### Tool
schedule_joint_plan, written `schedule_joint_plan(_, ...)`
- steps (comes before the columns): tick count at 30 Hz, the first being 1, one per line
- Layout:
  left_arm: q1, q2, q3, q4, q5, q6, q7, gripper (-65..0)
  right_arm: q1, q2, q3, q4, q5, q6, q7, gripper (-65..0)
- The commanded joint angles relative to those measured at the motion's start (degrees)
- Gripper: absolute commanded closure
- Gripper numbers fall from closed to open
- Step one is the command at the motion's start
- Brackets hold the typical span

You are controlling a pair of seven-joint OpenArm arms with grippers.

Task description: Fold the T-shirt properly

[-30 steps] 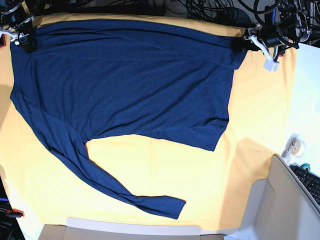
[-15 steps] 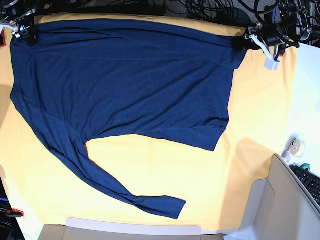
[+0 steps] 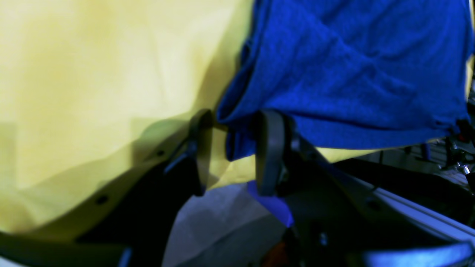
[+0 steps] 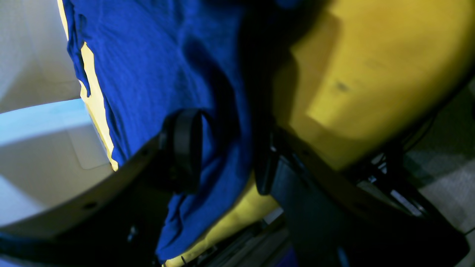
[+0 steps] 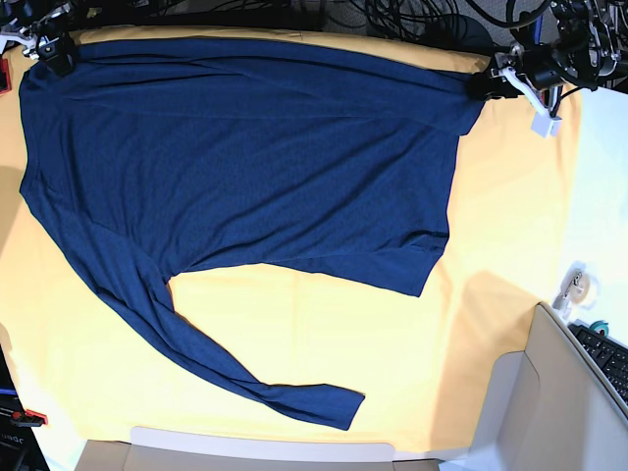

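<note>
The right gripper has shifted toward the far edge and the left one slightly outward since the earlier base frames; the shirt itself has barely moved. T-shirt point(image 5: 245, 157), dark navy, lies spread flat over most of the yellow table cloth point(image 5: 412, 363), body across the far half, one long sleeve point(image 5: 196, 343) trailing diagonally toward the near edge, cuff ending near the cloth's near middle. Left gripper point(image 3: 232, 152) sits at the shirt's far corner on the base view's right point(image 5: 488, 83); its jaws stand apart with a small fold of the blue fabric hanging between them, touching one finger, not pinched. Right gripper point(image 4: 222, 152) is at the opposite far corner point(image 5: 51, 49); fabric passes between its fingers, jaws parted around it, and I cannot tell whether it is clamped or loose. White table edge point(image 5: 599, 196) shows beside the cloth, keyboard point(image 5: 610, 358) near the right corner.
</note>
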Motion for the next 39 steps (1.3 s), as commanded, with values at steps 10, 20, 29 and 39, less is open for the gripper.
schedule_joint_plan(10, 1.67, -1.01, -3.64, 4.23, -0.93, -0.26, 0.19, -20.5, -5.52, 0.30, 5.24, 5.35, -6.79, -3.30, -2.35, -25.1)
schedule_joint_plan(20, 1.59, -1.01, -11.91, 8.10, -1.10, -0.26, 0.19, -21.6, -6.84, 0.22, 10.60, 13.35, -6.79, -3.13, -2.35, -25.1)
schedule_joint_plan(29, -3.86, -0.92, -11.82, 15.39, -1.10, -0.26, 0.27, -21.6, -0.24, 0.66, 11.92, 26.45, -8.28, -2.95, -1.91, -25.0)
schedule_joint_plan(39, -11.43, -0.92, -10.41, 15.22, -0.84, -0.26, 4.41, -21.6, 22.09, 14.46, 3.92, 21.61, -20.33, 15.33, -3.05, -25.0)
